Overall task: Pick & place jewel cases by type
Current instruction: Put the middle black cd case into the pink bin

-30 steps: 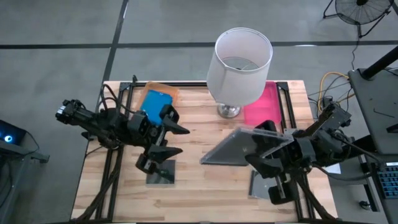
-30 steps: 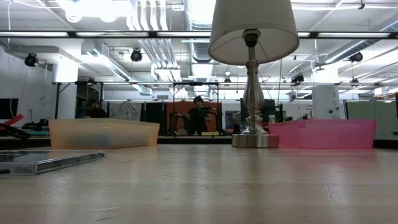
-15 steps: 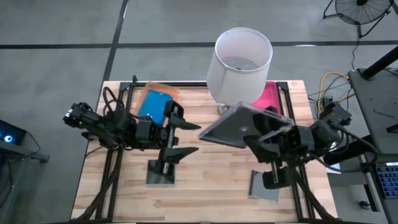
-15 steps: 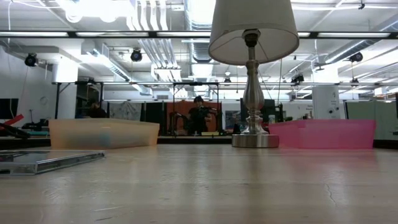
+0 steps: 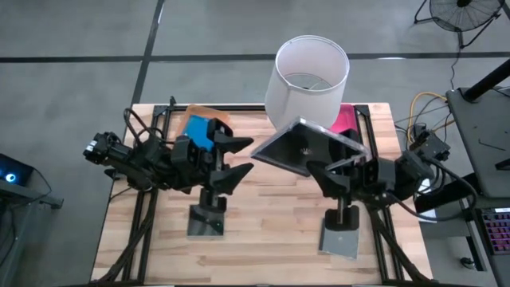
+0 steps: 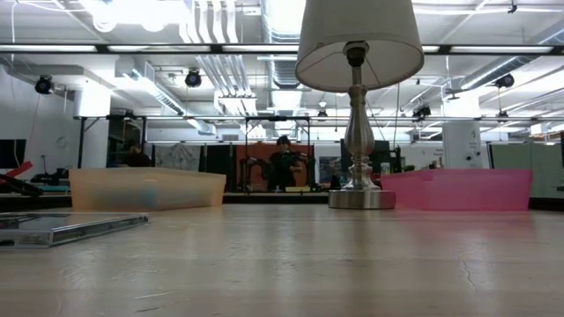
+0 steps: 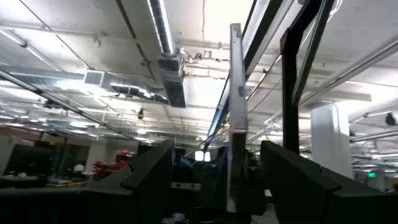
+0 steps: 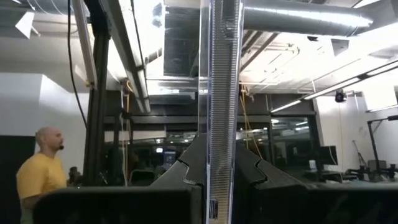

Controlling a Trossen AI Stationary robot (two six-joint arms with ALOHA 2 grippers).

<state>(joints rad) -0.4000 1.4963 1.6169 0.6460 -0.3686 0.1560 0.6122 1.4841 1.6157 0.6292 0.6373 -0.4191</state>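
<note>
High view. The right gripper (image 5: 348,166) holds a dark grey, clear-faced square jewel case (image 5: 307,148) up over the middle of the wooden bench (image 5: 263,219), tilted, its far edge under the white lampshade (image 5: 311,72). The fingers are closed on the case's right edge. The left gripper (image 5: 236,157) faces it from the left with fingers spread wide, the case's left corner just beside their tips; I cannot say if they touch. It looks like a hand-over between arms, or a carry toward a tray. Next, I judge, the left fingers must close squarely on the thin edge before the right lets go. Two more grey cases lie flat on the bench: one below the left gripper (image 5: 206,222), one below the right arm (image 5: 341,241). A bright blue rectangular case (image 5: 199,131) sits in the translucent orange tray (image 5: 197,112) at the far left; the pink tray (image 5: 344,120) is at the far right, behind the lamp.

Low view. No gripper shows. One flat clear case (image 6: 62,227) lies at the left; orange tray (image 6: 145,189), lamp base (image 6: 361,199) and pink tray (image 6: 458,189) line the far edge.

Left wrist view. The held case (image 7: 236,112) stands edge-on between the left gripper's parted fingers (image 7: 149,171).

Right wrist view. The case edge (image 8: 221,93) rises straight from the clamped fingers (image 8: 186,168). A person in a yellow shirt (image 8: 40,174) stands beyond.
</note>
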